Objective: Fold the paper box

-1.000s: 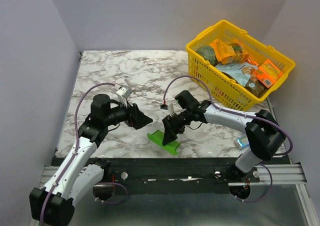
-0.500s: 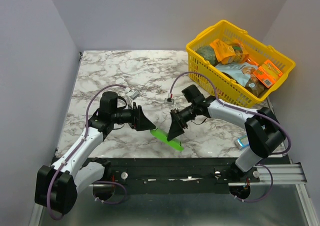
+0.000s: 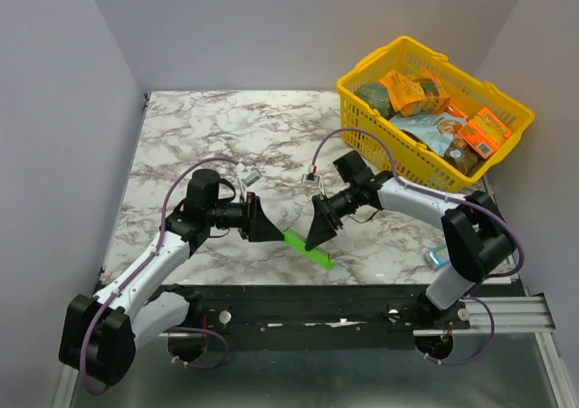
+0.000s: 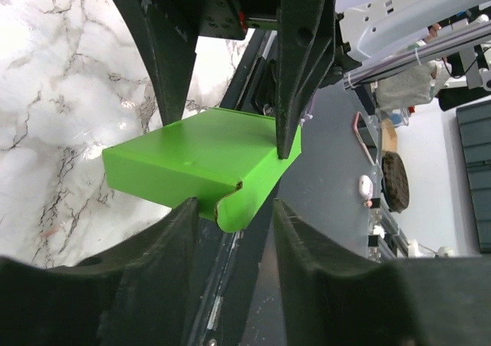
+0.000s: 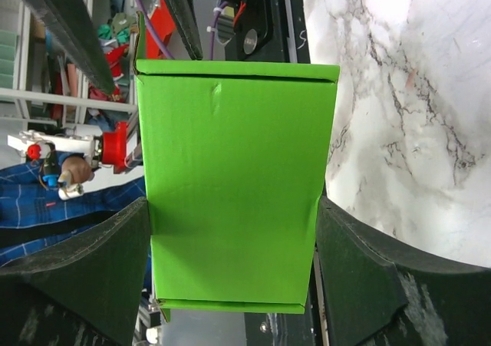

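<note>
Paper box (image 3: 308, 252): green card, at the front edge of the marble surface (image 3: 208, 128), between the two arms. I cannot tell whether it rests on the surface.

Right gripper (image 3: 315, 238): jaws clamped across the box's width, one finger against each side edge, the broad face turned to its wrist camera.

Left gripper (image 4: 234, 208): jaws apart. A rounded flap corner of the box sits in the gap, not pinched.

Robotics lab test cell: a white marble-patterned tabletop (image 3: 226, 137) boxed in by plain grey wall panels (image 3: 298, 28). A black-and-white left arm (image 3: 145, 277) and right arm (image 3: 416, 204) are bolted along a near-edge aluminium rail (image 3: 516, 313), with a yellow plastic basket (image 3: 416, 164) of packaged goods far right.
</note>
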